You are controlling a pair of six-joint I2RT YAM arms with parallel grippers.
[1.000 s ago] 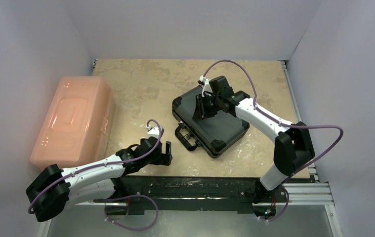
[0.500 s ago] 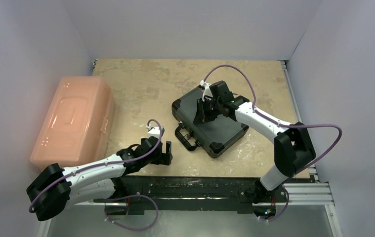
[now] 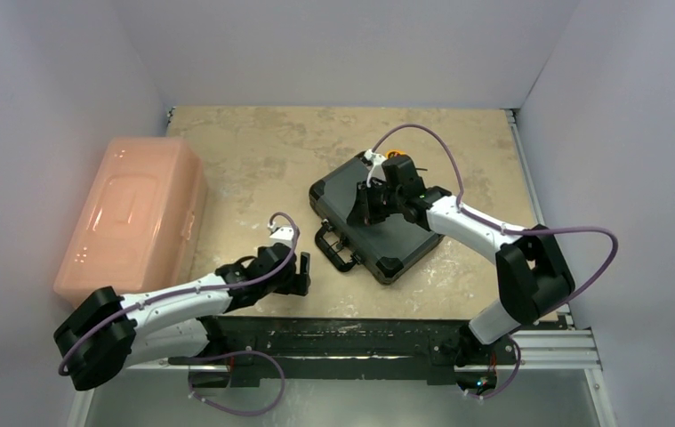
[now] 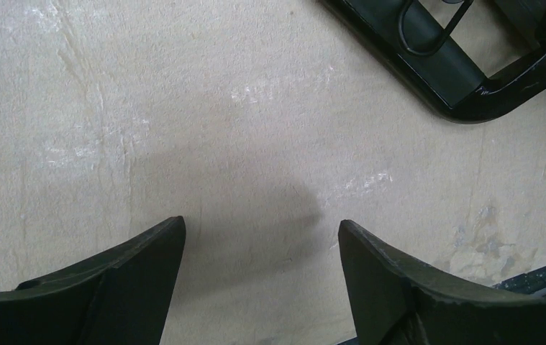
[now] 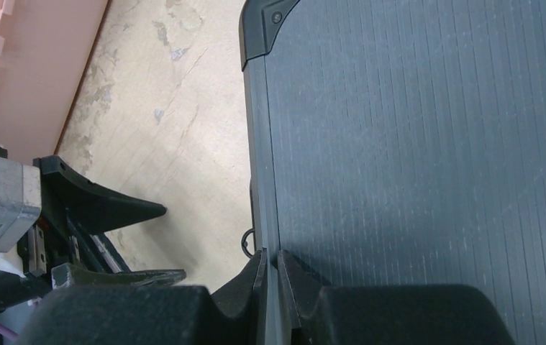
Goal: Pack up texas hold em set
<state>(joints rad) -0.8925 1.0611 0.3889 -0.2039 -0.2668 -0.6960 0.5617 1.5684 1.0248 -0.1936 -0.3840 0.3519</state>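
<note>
The black hard case (image 3: pixel 400 236) lies closed on the table, its handle (image 3: pixel 335 247) pointing toward the arms. My right gripper (image 3: pixel 362 206) rests on the lid by the case's front-left edge. In the right wrist view its fingertips (image 5: pixel 270 262) stand almost together, astride the grey rim strip of the case (image 5: pixel 413 129), with only a sliver between them. My left gripper (image 3: pixel 301 274) hovers open over bare table just short of the handle. In the left wrist view nothing is between its fingers (image 4: pixel 261 233), and the handle (image 4: pixel 464 79) shows at the top right. Chips, cards and dice are hidden.
A large pink plastic bin (image 3: pixel 133 216) with its lid on stands along the left wall, and the right wrist view shows it (image 5: pixel 25 65) at the top left. White walls close in the table on three sides. The arms' mounting rail (image 3: pixel 360 342) runs along the near edge.
My right gripper has come down a little at the case's front-left edge, and its jaws have drawn together. The left jaws have narrowed slightly. The case has not moved.
</note>
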